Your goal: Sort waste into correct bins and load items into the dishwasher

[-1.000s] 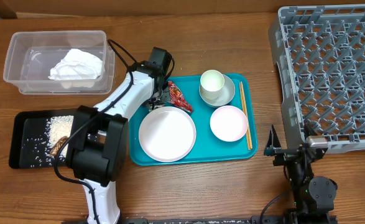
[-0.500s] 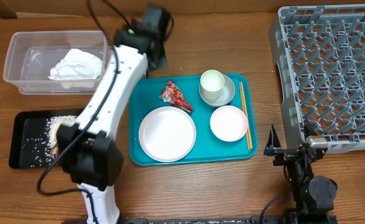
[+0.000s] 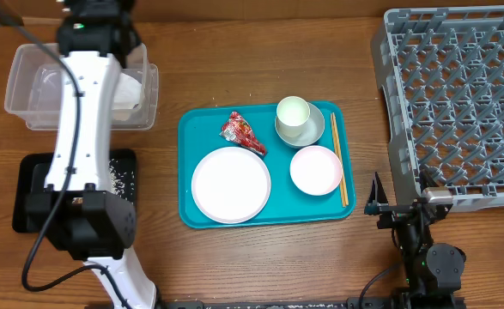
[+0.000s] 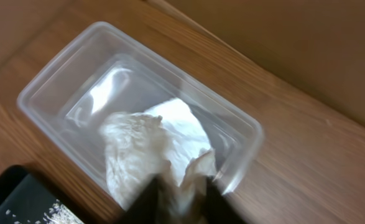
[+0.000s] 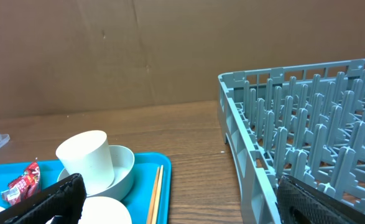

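Wooden worktop (image 3: 234, 86), plain brown board wall behind it in the wrist views.

- Left arm reaches far back-left and lies across the tub (image 3: 20, 86) and the black tray (image 3: 28, 197), hiding most of both from overhead.
- Left hand (image 4: 181, 199) hangs over the tub, above the napkin (image 4: 151, 143). Its fingers are blurred, with a narrow gap between them and a crumpled whitish piece seen in the gap. Cannot tell whether they touch the napkin.
- Napkin lies crumpled inside the tub, toward the near wall.
- Rice (image 3: 118, 180) is scattered on the visible strip of the black tray.
- Teal tray (image 3: 191, 129) sits mid-worktop.
  - Wrapper (image 3: 241, 133) lies at its back, loose and well apart from the left hand.
  - Plate (image 3: 230, 184) is just in front of the wrapper.
  - Cup (image 3: 293, 112) stands in the bowl (image 3: 316, 129).
  - Saucer (image 3: 316, 169) is in front of the bowl.
  - Chopsticks (image 3: 339, 172) lie along the tray's right edge.
- Rack (image 3: 458, 94) is at the far right with nothing loaded in it.
- Right hand (image 5: 179, 199) is spread wide and holds nothing. It is held above the worktop at the near edge between the teal tray and the rack, facing the cup.
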You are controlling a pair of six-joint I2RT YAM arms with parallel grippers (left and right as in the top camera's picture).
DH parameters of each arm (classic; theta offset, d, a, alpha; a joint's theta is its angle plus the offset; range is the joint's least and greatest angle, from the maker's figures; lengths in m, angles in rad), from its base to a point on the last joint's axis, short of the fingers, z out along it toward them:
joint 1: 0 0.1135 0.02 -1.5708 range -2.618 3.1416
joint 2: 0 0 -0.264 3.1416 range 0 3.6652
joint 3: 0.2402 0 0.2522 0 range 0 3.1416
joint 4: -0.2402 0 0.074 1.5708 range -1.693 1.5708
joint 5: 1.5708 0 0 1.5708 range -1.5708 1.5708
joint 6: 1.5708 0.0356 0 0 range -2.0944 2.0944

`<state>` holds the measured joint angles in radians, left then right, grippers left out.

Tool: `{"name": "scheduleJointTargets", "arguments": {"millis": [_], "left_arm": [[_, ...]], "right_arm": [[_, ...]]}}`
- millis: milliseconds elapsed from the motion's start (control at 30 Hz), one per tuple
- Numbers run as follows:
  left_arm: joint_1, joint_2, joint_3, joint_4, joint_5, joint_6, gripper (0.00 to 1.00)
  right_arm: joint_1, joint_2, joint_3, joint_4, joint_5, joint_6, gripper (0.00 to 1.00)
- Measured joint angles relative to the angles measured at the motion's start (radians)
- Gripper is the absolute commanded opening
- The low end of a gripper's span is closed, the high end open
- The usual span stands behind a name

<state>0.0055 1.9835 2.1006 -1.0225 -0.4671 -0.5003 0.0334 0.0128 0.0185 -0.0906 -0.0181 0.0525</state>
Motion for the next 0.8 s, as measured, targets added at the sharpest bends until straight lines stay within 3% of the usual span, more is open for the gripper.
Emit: {"name": "scheduleJointTargets", "arguments": {"millis": [67,133,333,500,800], "left_arm": [[0.035,0.000,0.000,0.002,0.011,-0.002,0.88],[0.066,0.000,0.000,-0.006,0.033,-0.003,0.97],[0.095,0.000,0.000,-0.071,0.161,-0.006,0.95],[0.061,0.000,0.000,-0.117,0.399,-0.006,0.93],[-0.202,0.001,-0.020,-0.208,0.505,-0.037,0.93]], "right_arm": [[0.000,0.000,0.000,0.000,0.000,0.000,1.00],[0.000,0.000,0.000,0.000,0.000,0.000,1.00],[0.000,0.000,0.000,0.000,0.000,0.000,1.00],[0.000,0.000,0.000,0.000,0.000,0.000,1.00],[0.000,0.000,0.000,0.000,0.000,0.000,1.00]]}}
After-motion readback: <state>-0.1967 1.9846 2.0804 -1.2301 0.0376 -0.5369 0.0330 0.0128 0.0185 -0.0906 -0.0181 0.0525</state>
